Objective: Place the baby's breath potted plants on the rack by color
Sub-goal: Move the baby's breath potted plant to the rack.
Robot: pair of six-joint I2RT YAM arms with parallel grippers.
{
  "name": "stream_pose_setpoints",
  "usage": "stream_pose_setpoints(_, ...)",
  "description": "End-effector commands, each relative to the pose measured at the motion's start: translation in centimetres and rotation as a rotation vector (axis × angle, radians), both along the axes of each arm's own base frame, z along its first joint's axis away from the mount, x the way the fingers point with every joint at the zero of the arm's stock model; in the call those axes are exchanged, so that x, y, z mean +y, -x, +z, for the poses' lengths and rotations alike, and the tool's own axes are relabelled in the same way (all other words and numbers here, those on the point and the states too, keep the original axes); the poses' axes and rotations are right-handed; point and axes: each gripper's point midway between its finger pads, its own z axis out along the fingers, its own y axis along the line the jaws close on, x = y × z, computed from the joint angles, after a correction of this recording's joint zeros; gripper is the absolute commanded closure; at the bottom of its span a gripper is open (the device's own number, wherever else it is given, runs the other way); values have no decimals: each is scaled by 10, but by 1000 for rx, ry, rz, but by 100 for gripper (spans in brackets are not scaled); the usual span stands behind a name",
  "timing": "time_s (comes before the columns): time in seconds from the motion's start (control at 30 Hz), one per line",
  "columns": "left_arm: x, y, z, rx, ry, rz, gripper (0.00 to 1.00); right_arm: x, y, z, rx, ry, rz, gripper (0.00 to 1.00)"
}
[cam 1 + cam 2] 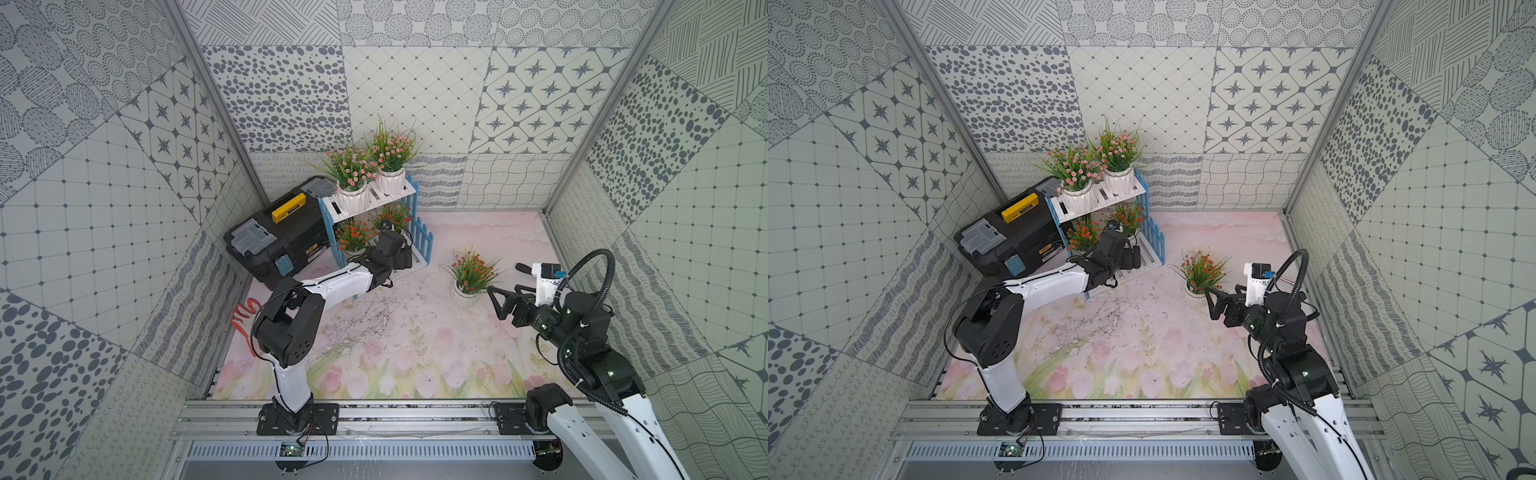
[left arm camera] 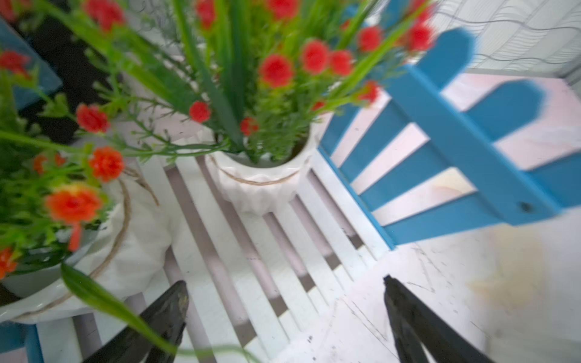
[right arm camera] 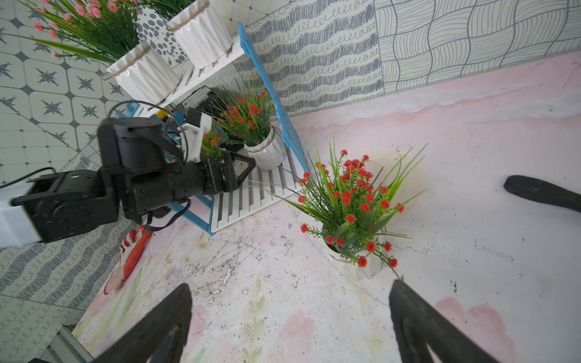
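Right gripper: jaws stood spread, empty | unplaced orange-red plant: upright on table, at jaws' 9 o'clock in both top views, right arm nearer | left gripper: spread, empty, at lower shelf of rack.

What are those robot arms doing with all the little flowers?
They're sorting potted plants onto the rack by color. Two pink plants sit on top, two orange-red plants below, where the left arm's jaws are open, holding nothing. One orange-red plant stands on the table, in front of the right arm's open jaws.
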Motion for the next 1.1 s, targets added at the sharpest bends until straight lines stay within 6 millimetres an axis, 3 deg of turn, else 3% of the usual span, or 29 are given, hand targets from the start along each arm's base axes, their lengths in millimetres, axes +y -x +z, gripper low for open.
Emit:
stream_pose_setpoints(0.0, -20, 29, 31, 3, 77, -127, 2, -4, -3, -16, 30, 45, -41, 2)
stream_pose_setpoints(0.2, -23, 50, 61, -6, 147, -174, 2, 24, -8, -59, 100, 200, -14, 2)
stream_pose_setpoints(0.33, -25, 62, 78, -9, 183, -216, 2, 47, -13, -94, 139, 211, 6, 2)
stream_pose_setpoints(0.4, -24, 68, 85, -10, 198, -229, 2, 49, -14, -111, 146, 218, -9, 2)
stream_pose_setpoints(0.63, -11, 85, 96, -18, 231, -221, 2, 40, -23, -118, 26, 158, -105, 2)
stream_pose_setpoints(0.83, -5, 93, 94, -17, 253, -209, 2, 47, -33, -137, 23, 198, -104, 2)
stream_pose_setpoints(1.07, 1, 99, 101, -56, 289, -208, 1, 44, -44, -137, -82, 204, -140, 2)
